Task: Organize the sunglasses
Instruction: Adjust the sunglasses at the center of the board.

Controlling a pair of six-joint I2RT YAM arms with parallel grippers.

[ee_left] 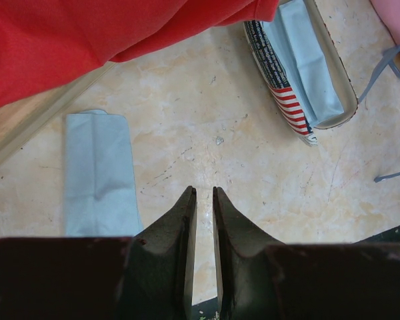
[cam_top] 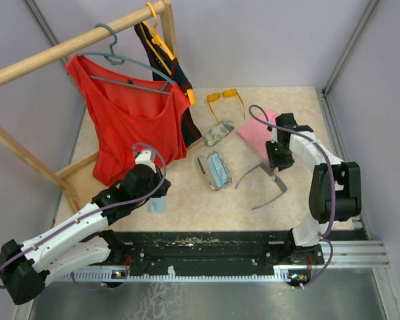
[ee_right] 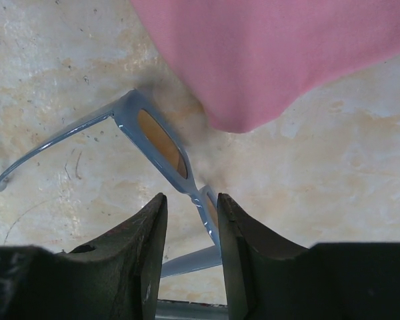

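The grey sunglasses lie unfolded on the table, their frame just beside the pink cloth. The right gripper is down over them, jaws partly apart and straddling the frame near its bridge, with a gap on one side. The orange sunglasses lie at the far edge, well apart. An open case sits mid-table. The left gripper hangs over bare table beside a blue cloth, its jaws a narrow slit, holding nothing.
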